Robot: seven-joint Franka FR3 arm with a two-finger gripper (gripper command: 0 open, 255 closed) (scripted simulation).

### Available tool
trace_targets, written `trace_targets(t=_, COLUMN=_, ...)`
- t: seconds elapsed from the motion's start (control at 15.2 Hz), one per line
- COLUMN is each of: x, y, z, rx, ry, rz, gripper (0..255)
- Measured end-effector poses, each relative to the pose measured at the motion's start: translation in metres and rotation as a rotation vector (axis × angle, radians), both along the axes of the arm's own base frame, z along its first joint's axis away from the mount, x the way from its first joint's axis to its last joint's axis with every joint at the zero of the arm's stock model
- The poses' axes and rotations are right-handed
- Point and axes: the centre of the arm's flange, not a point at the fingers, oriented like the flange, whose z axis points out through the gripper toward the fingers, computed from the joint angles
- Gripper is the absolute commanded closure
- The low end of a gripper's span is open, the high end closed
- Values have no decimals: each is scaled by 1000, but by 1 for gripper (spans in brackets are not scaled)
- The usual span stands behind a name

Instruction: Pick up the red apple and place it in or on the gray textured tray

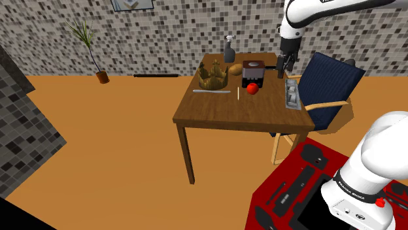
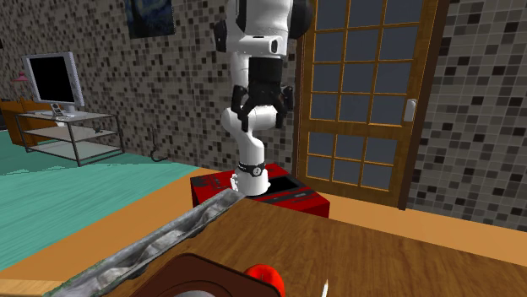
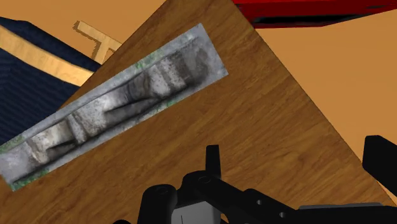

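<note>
The round, glossy red apple (image 1: pixel 252 88) sat on the wood-grained table (image 1: pixel 216 111), just beside a dark boxy object (image 1: pixel 253 70) and apart from the long, narrow gray tray (image 1: pixel 291 93). The tray, mottled and stony in surface, lay along the table's edge. The black pincer (image 1: pixel 283 70) hung above the table near the tray, fingers spread wide, gripping nothing.

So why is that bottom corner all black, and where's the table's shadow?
Shoulder view: the black corner is simply a spot where nothing is drawn, and the table casts no visible shadow on the orange floor. Wrist view: the gray tray is evenly lit, no glare. Second exterior view: the red apple is cut by the bottom edge.
</note>
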Motion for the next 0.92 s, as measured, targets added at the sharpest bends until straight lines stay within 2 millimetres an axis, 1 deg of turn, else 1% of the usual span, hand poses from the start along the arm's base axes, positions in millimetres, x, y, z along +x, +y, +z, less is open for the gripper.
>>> trace_targets(t=0.13, x=21, y=-18, z=-10, rx=13, ry=6, rz=30, gripper=0)
trace_targets(t=0.26, x=38, y=-33, z=-26, rx=26, ry=12, rz=59, gripper=0)
trace_targets(t=0.33, x=48, y=-43, z=-31, rx=32, ry=15, rz=74, gripper=0)
trace_targets(t=0.53, x=80, y=-63, z=-50, rx=51, ry=23, rz=119, gripper=0)
trace_targets(t=0.73, x=105, y=-84, z=-69, rx=70, ry=32, rz=164, gripper=0)
trace_targets(t=0.79, x=117, y=-88, z=-75, rx=76, ry=35, rz=179, gripper=0)
trace_targets(t=0.86, x=129, y=-97, z=-80, rx=83, ry=39, rz=194, gripper=0)
trace_targets(t=0.92, x=140, y=-102, z=-89, rx=89, ry=41, rz=209, gripper=0)
